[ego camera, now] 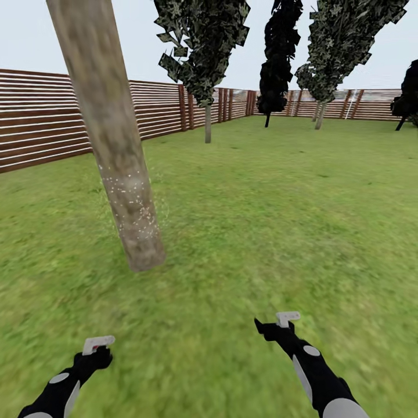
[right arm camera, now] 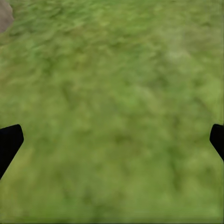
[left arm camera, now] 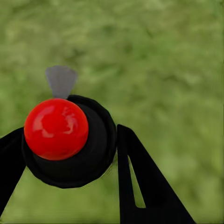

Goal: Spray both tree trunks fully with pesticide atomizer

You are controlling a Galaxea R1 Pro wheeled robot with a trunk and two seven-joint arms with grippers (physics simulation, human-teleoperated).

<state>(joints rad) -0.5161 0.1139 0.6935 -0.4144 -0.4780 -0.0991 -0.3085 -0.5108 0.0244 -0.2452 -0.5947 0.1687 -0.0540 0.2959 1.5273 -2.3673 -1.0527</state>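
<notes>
Left tool (ego camera: pixel 96 348) low over the lawn (ego camera: pixel 261 220), closed around the pesticide atomizer (left arm camera: pixel 70 144): round black body, red dome, grey nozzle. Ahead of that tool, thick mottled tree trunk (ego camera: pixel 110 128), leaning, its lower part dusted with white pesticide (ego camera: pixel 139 212) specks. Right tool (ego camera: pixel 278 324) over grass, fingers (right arm camera: pixel 9 140) spread wide. Far beyond both tools, slatted wooden fence (ego camera: pixel 35 128) and dark columnar trees (ego camera: pixel 278 64)

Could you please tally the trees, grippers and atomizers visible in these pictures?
Thick mottled trunk: 1
Thinner trees: 4
Grippers: 2, left gripper and right gripper
Atomizer: 1
Total: 8
</notes>
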